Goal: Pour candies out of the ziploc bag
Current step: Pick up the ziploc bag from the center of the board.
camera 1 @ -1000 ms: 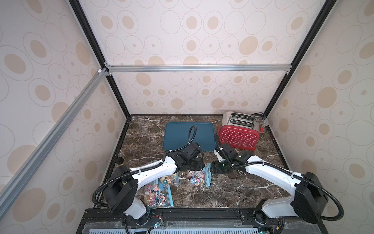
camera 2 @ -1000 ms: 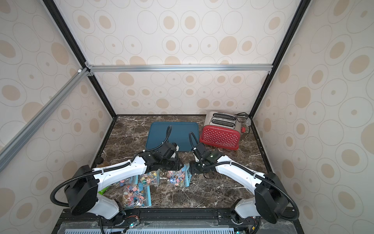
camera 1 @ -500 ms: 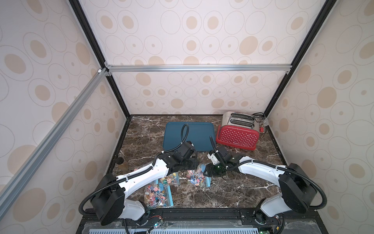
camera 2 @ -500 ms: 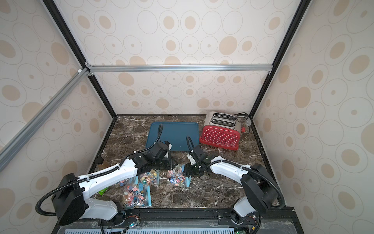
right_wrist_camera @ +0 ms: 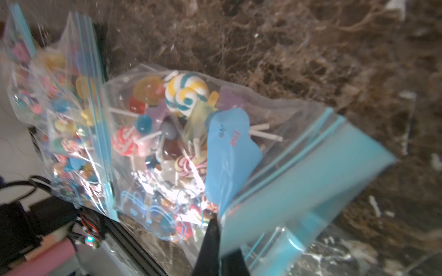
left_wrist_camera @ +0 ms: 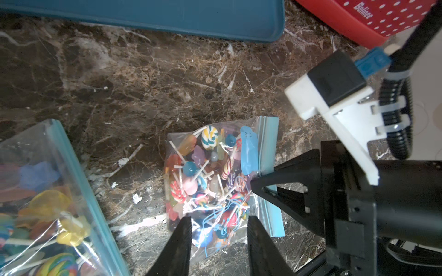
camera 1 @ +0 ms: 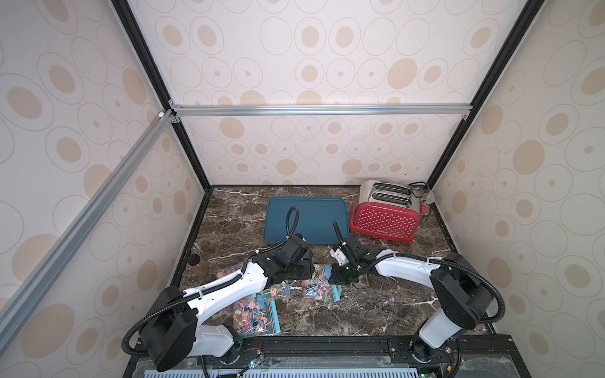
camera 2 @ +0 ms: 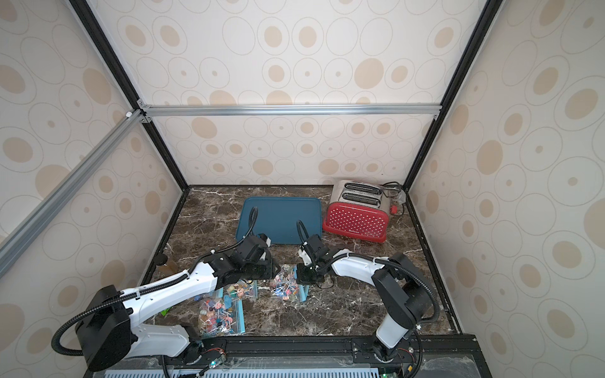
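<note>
Your right gripper (right_wrist_camera: pixel 218 235) is closed tight on the blue zip edge (right_wrist_camera: pixel 311 191) of the small bag (left_wrist_camera: pixel 215 172). This bag lies on the surface (camera 1: pixel 376 304) between the two arms, on the robot's side of the blue tray (camera 1: pixel 307 216). The candies (left_wrist_camera: pixel 210 141) are all inside it. Your left gripper (left_wrist_camera: pixel 218 222) is partly open, with its fingers standing apart over one side of the bag. I cannot tell if they press on it.

To do this step well, I think you should hold only one lip of the zip with the right gripper. Let the left one take the other lip and pull slowly, so the thin plastic does not slip or tear. Keep away from the other bag (left_wrist_camera: pixel 47 191) just beside.

Compared with one second ago, the right gripper has moved in to the bag and has shut. Then it was open and a little apart from the bag.
</note>
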